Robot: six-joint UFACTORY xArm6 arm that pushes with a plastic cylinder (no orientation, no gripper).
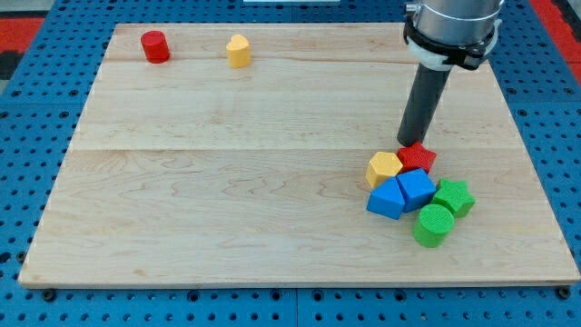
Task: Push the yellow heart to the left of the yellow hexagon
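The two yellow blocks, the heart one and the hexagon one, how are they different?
The yellow heart sits near the view's top left, beside only the red cylinder and apart from it; the yellow hexagon is packed into the cluster at the view's lower right. My tip is just above the red star by the hexagon and far from the heart. The heart narrows to a point; the hexagon has flat sides. Both are yellow.

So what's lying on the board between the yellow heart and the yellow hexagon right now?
Nothing: in the camera view, only bare wood runs from the yellow heart down to the yellow hexagon. My tip sits beside the hexagon, off that line.
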